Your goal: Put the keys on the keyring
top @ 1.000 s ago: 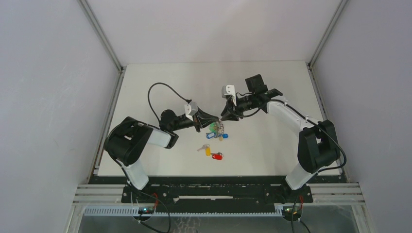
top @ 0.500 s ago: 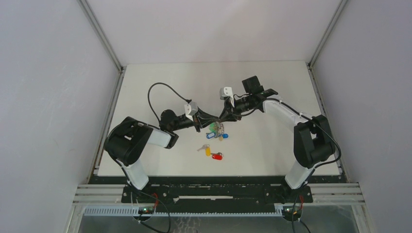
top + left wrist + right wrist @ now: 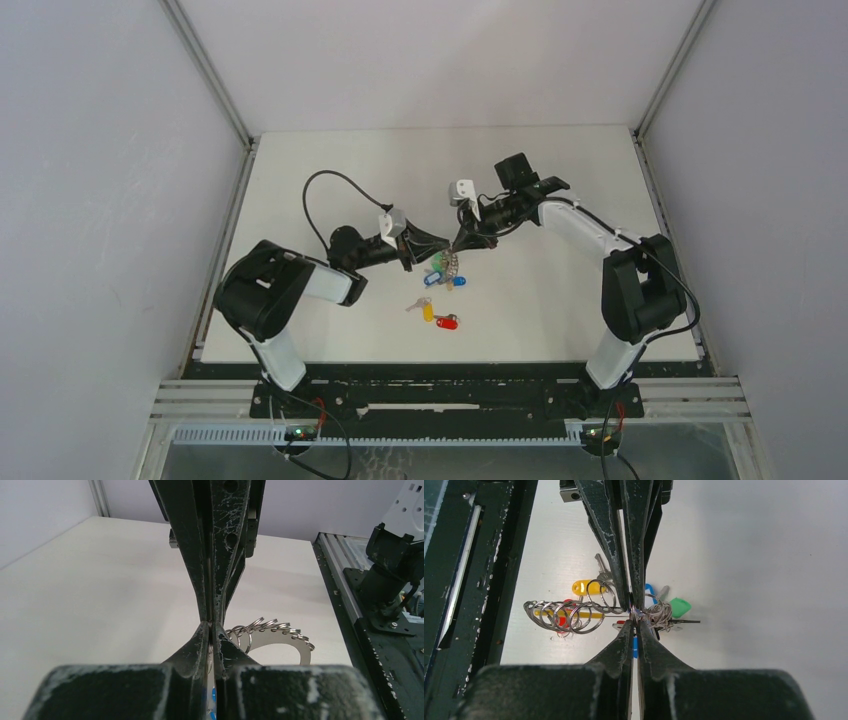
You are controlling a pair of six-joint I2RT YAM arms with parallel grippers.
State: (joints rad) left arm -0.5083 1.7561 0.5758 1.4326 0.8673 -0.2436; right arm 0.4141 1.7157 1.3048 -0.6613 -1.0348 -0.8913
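Observation:
The keyring (image 3: 447, 266), a curved band strung with silver rings plus green and blue tags, hangs between both grippers just above the table. My left gripper (image 3: 432, 247) is shut on it from the left, and my right gripper (image 3: 460, 240) is shut on it from the right, tips almost touching. In the left wrist view the left gripper (image 3: 212, 625) pinches a ring beside the band (image 3: 292, 647). In the right wrist view the right gripper (image 3: 634, 616) pinches the rings (image 3: 569, 615) next to the green tag (image 3: 679, 606). Two loose keys lie below: yellow-tagged (image 3: 427, 310) and red-tagged (image 3: 447, 322).
The yellow-tagged key (image 3: 583, 586) and the red tag (image 3: 560, 623) show under the rings in the right wrist view. Grey walls enclose the white table (image 3: 560, 300). A black cable (image 3: 320, 185) loops behind the left arm. A dark rail (image 3: 450, 375) runs along the near edge.
The right wrist has shifted a little left, closer to the left gripper. The keyring bunch has barely moved. The two loose keys have stayed in place.

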